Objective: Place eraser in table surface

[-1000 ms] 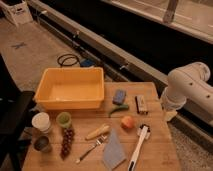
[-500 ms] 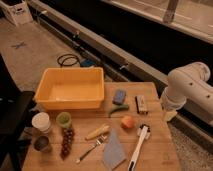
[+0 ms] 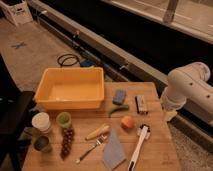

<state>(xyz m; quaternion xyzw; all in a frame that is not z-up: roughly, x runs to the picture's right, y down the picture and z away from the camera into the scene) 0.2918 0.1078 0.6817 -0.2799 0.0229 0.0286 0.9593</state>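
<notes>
The eraser (image 3: 141, 103), a small dark block with pale stripes, lies flat on the light-brown plank table surface (image 3: 159, 145) near its far right edge, just right of the blue pad (image 3: 119, 96). My white arm (image 3: 189, 90) hangs beside the table's right edge, apart from the eraser. My gripper is in view, its fingers part open.
A yellow bin (image 3: 71, 89) stands at the back left. A green pepper (image 3: 117, 109), an orange fruit (image 3: 128, 122), a white-handled brush (image 3: 137, 147), a blue cloth (image 3: 114, 150), a fork (image 3: 90, 149), grapes (image 3: 66, 141) and three cups (image 3: 41, 122) lie in front.
</notes>
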